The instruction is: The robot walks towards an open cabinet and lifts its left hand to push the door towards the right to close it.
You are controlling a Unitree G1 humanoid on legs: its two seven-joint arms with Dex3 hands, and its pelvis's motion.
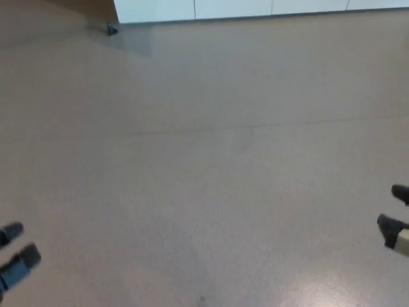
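Nearest the camera, the left robot hand (16,254) shows at the lower left edge, only two dark fingertips visible, spread apart and holding nothing. At the right edge, the right robot hand (395,220) pokes in with two dark fingertips, likewise apart and empty. Both hang low over the floor (211,166), a plain brownish surface that fills almost the whole view, with a faint seam running across its middle. Farther off, along the top edge, stands the cabinet (255,7), a row of white panels meeting the floor. At the top left a brown panel, perhaps the open door (70,7), angles out beside it, with a small dark fitting (112,29) at its foot. The robot hands are well apart from the cabinet.
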